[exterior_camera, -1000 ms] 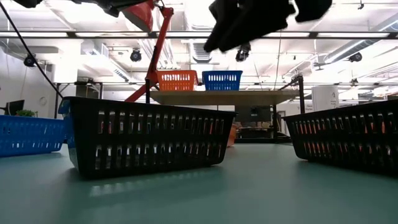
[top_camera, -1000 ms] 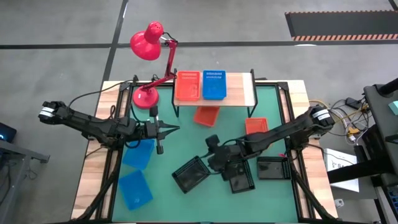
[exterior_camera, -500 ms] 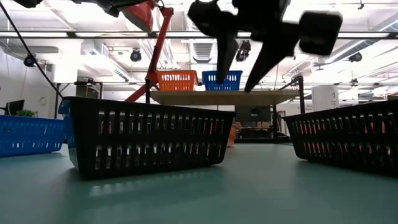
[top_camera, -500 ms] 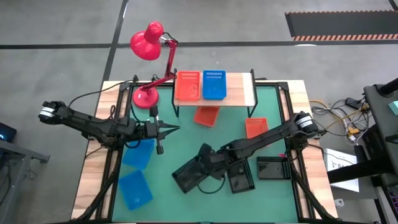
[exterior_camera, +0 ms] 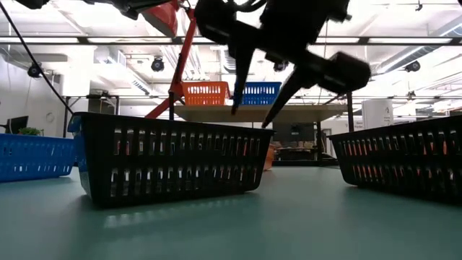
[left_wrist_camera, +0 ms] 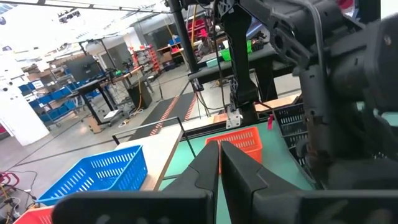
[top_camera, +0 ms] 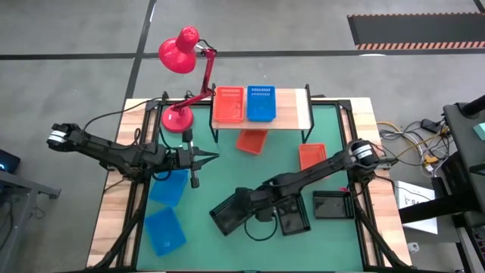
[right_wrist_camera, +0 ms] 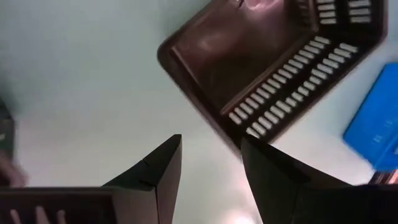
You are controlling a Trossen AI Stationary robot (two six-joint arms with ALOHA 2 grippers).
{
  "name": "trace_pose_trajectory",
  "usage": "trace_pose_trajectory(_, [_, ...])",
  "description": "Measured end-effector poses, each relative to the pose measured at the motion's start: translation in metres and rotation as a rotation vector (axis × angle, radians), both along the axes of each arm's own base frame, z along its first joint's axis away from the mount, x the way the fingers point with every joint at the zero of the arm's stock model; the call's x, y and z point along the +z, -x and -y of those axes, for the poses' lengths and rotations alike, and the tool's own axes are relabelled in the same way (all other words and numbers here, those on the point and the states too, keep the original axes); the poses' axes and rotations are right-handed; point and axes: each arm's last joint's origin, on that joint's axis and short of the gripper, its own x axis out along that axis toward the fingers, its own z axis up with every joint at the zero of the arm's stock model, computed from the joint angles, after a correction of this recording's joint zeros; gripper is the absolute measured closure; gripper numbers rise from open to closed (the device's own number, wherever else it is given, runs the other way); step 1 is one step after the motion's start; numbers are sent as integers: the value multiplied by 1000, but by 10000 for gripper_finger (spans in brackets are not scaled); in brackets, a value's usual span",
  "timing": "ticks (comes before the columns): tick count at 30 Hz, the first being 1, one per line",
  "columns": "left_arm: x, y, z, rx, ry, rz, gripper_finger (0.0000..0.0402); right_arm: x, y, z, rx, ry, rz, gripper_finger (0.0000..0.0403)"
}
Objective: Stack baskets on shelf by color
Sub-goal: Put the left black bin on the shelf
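One orange basket (top_camera: 228, 105) and one blue basket (top_camera: 260, 104) stand side by side on the light-wood shelf (top_camera: 301, 110) at the table's far side. Three black baskets (top_camera: 233, 212), (top_camera: 294, 218), (top_camera: 332, 205) rest on the green table near its front. My right gripper (top_camera: 251, 204) (exterior_camera: 248, 119) is open and slants down just above the right end of the leftmost black basket (right_wrist_camera: 273, 68), clear of its rim. My left gripper (top_camera: 212, 158) (left_wrist_camera: 219, 163) is shut, level and empty, left of the table's middle.
Two more orange baskets (top_camera: 251, 141), (top_camera: 311, 155) lie on the table in front of the shelf. Two blue baskets (top_camera: 168, 186), (top_camera: 164, 231) lie at the near left. A red desk lamp (top_camera: 180, 83) stands at the far left corner.
My right gripper has come down over the right end of the leftmost black basket. It has rolled about its own axis, so its fingers now point down at the basket. The baskets have not moved.
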Motion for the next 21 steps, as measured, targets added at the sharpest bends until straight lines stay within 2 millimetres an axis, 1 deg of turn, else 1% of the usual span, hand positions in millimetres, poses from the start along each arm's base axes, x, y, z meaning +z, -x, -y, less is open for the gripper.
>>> trace_pose_trajectory(5, [0, 0, 0, 0, 0, 0, 402, -11, -4, 1, 64, -14, -26, 249])
trace_pose_trajectory(9, [0, 0, 0, 0, 0, 0, 402, -25, -10, 1, 75, -54, -49, 257])
trace_pose_trajectory(12, [0, 0, 0, 0, 0, 0, 402, -28, -12, 1, 89, -95, -54, 269])
trace_pose_trajectory(16, [0, 0, 0, 0, -2, -1, 402, -30, -15, 3, 108, -165, -57, 302])
trace_pose_trajectory(21, [0, 0, 0, 0, -7, -2, 402, -25, -20, 5, 104, -185, -33, 368])
